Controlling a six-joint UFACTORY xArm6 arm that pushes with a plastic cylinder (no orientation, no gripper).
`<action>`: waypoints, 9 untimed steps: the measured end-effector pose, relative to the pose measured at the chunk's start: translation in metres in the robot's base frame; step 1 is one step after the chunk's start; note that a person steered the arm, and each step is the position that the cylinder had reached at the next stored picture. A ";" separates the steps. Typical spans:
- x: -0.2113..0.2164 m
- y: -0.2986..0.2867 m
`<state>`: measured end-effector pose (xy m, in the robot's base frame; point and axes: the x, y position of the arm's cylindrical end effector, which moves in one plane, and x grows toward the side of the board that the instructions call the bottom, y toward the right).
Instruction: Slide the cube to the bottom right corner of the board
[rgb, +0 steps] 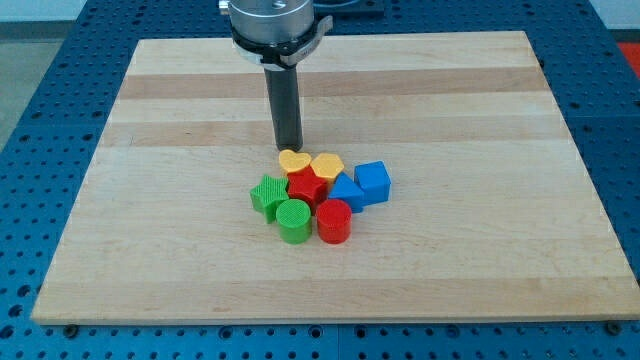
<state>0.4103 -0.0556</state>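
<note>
Camera view — my tip above cluster, blue cube rightmost.

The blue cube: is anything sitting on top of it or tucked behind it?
Nothing rests on the blue cube; its top is bare. Behind it, toward the view's top, only the wooden board shows. Another blue block touches its left side, hiding that face.

Bright, even light from overhead fills the view. The pale wooden board is evenly lit, with no glare spots and its grain clear. Shadows are soft and short: a faint dark patch lies under my tip, and thin shadows hug the bases of the blocks, such as the blue cube and the red cylinder. Focus is sharp across the board; the blue perforated table also reads crisply. Edges look straight, without noticeable distortion.
</note>
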 end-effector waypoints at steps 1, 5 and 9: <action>-0.001 0.006; 0.014 0.060; 0.045 0.083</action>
<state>0.4553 0.0279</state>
